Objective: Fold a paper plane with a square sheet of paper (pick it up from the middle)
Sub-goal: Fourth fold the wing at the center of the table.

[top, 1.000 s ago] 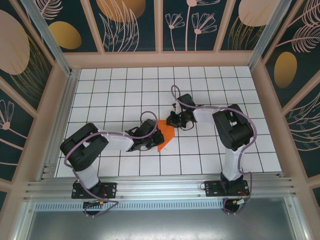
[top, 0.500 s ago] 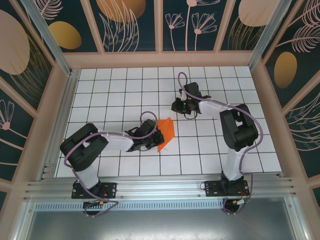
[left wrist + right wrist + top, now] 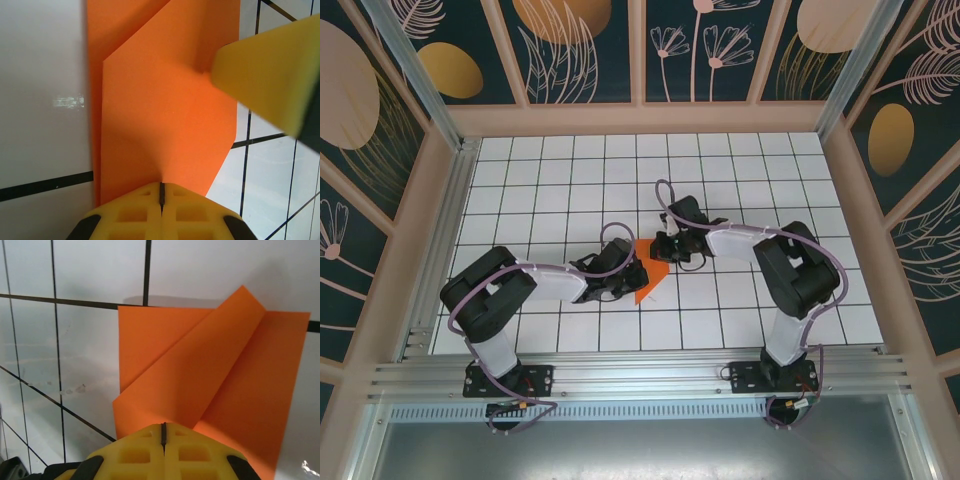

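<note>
The folded orange sheet of paper [image 3: 653, 273] lies near the middle of the worktop [image 3: 550, 180]. The left pincer [image 3: 632, 275] is shut and pressing down on top of the sheet, and the right pincer [image 3: 665, 257] is moving over it, shut and empty.

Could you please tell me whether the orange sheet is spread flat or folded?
Folded: the orange sheet shows overlapping layers meeting along a diagonal crease.

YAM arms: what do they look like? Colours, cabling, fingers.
Both the left arm and right arm have bulky black joint housings joined by white links, on black bases. A purple cable loops along each. The left gripper and right gripper have yellow fingers with square moulded recesses.
</note>
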Robot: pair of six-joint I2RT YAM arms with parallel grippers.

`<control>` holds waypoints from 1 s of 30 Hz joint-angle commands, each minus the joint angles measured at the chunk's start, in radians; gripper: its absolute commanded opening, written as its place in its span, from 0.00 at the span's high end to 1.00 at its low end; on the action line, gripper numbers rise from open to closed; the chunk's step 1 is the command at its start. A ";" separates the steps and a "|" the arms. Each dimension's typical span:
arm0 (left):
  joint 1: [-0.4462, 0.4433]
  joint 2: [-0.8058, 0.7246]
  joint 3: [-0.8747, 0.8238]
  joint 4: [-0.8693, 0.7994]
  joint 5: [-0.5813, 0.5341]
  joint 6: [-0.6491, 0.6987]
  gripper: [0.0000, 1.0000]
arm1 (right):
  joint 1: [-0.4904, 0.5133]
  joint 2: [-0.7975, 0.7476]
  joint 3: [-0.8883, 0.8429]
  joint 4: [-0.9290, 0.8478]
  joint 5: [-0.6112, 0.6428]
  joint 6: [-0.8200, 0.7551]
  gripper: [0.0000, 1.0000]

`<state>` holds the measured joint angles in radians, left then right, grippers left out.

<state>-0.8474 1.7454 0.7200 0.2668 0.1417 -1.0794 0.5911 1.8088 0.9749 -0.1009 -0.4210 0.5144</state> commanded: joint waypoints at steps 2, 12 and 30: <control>-0.009 0.043 -0.024 -0.184 0.001 0.001 1.00 | 0.011 0.051 0.021 0.024 -0.018 0.008 0.97; -0.009 0.042 -0.034 -0.189 0.007 0.004 1.00 | -0.035 0.111 0.063 -0.007 0.034 -0.036 0.98; -0.011 0.038 -0.056 -0.176 0.018 -0.001 1.00 | -0.211 0.177 0.205 -0.011 0.089 -0.048 0.98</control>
<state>-0.8474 1.7458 0.7177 0.2687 0.1413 -1.0794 0.4229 1.9686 1.1404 -0.1341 -0.4641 0.4694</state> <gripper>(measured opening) 0.065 0.064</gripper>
